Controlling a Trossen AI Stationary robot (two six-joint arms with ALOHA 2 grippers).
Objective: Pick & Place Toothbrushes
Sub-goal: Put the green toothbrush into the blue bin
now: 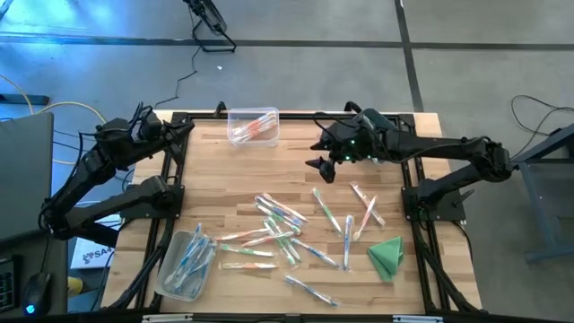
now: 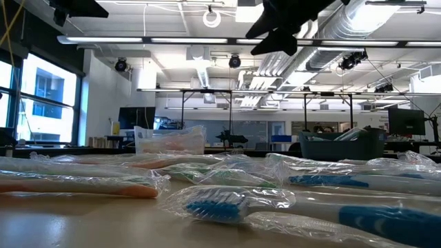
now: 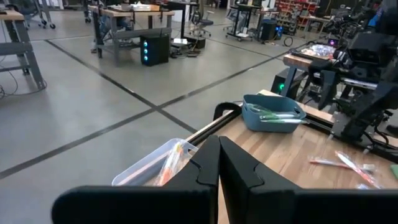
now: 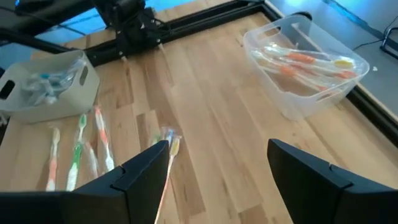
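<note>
— High view first: where does the right gripper (image 1: 319, 154) sit?

— Up over the far half of the table (image 1: 215, 193), fingers spread wide and holding nothing. Its wrist view shows bare wood between the two dark fingers (image 4: 140, 171).

— And the toothbrushes (image 1: 285, 229)?

— Most lie loose and wrapped in clear film on the wood, on the near side of that gripper, well apart from it. A few orange-accented ones already lie in the clear bin (image 1: 253, 126), which stands just beside the gripper toward the left arm, at the far edge. More, with blue and green accents, fill the grey bin (image 1: 186, 263) at the near left corner, far from it.

— Anything else close by?

— A folded green cloth (image 1: 387, 255) rests near the loose brushes, on the near side below the right arm.

— The left gripper (image 3: 217, 163)?

— Parked off the table's far left corner, fingers pressed together, empty. From its wrist view the clear bin is right in front of its tips, and a teal bin lies farther across the wood.

— Low view?

— Wrapped toothbrushes fill the foreground; a blue-bristled one (image 2: 220, 204) is nearest, and the right gripper hangs high above.
</note>
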